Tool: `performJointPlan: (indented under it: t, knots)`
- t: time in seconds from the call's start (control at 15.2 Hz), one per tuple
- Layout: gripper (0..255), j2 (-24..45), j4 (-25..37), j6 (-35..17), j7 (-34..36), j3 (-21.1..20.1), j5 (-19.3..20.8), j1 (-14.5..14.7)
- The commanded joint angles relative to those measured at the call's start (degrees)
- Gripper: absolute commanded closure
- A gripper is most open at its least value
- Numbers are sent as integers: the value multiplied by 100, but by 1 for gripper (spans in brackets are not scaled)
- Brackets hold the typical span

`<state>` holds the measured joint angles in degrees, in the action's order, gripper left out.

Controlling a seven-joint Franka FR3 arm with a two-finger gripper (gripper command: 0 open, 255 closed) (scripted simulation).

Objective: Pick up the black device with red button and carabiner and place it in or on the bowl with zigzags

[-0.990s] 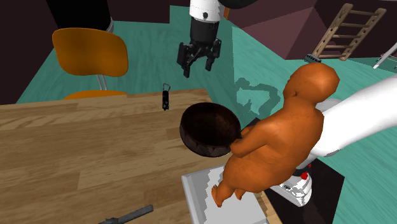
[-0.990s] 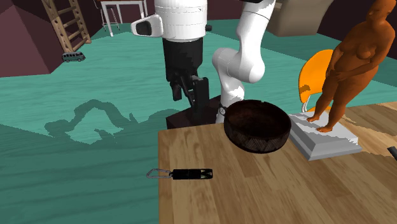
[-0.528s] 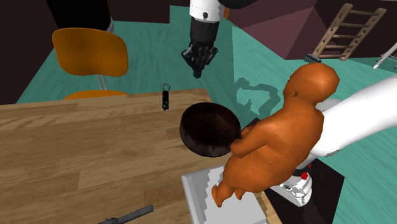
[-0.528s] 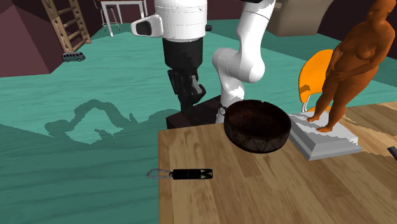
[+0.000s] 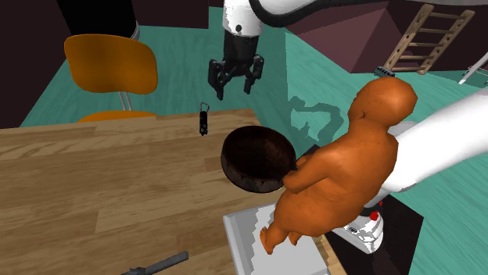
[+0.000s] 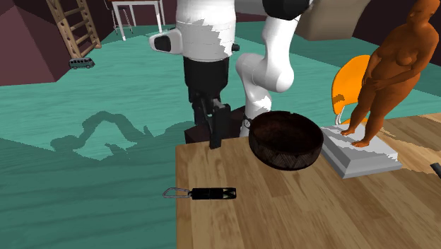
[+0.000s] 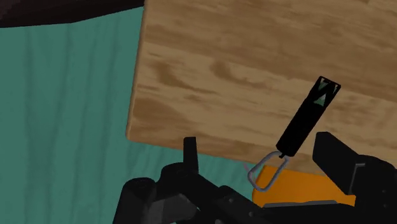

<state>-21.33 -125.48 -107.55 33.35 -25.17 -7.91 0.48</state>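
Observation:
The slim black device [image 5: 204, 123] with a wire carabiner lies flat at the wooden table's far edge, its clip hanging over the edge. In the second exterior view the device [image 6: 210, 193] rests near the table's left edge. My gripper [image 5: 233, 81] hangs in the air above and a little behind it, open and empty. In the wrist view the device [image 7: 308, 116] lies below, between the two spread fingers [image 7: 189, 150], untouched. The dark brown round bowl [image 5: 257, 160] stands on the table near the device; the same bowl [image 6: 285, 139] shows in the second exterior view.
An orange figurine [image 5: 338, 172] stands on a grey block [image 5: 274, 246] beside the bowl. An orange chair [image 5: 110, 66] sits beyond the table [image 5: 94, 187]. A dark tool [image 5: 155, 265] lies at the table's near edge. A ladder [image 6: 71, 27] leans far off on the teal floor.
The fingers were open, shut half a second ago, and now stand open again. The hand has shifted toward the shoulder view's left and come lower, nearer the device.

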Motion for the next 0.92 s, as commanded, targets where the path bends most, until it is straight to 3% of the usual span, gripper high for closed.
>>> performJointPlan:
  t: [0.0, 0.2, 0.4, 0.86]
  knots:
    - [0, 202, -30, -416, 879, -315, 126, -109]
    - [0, 722, 108, -972, 2290, -829, 561, -349]
    - [0, 1353, 377, -1343, 3731, -1262, 1241, -579]
    - [0, 1654, 99, -1849, 3910, -1285, 1495, -604]
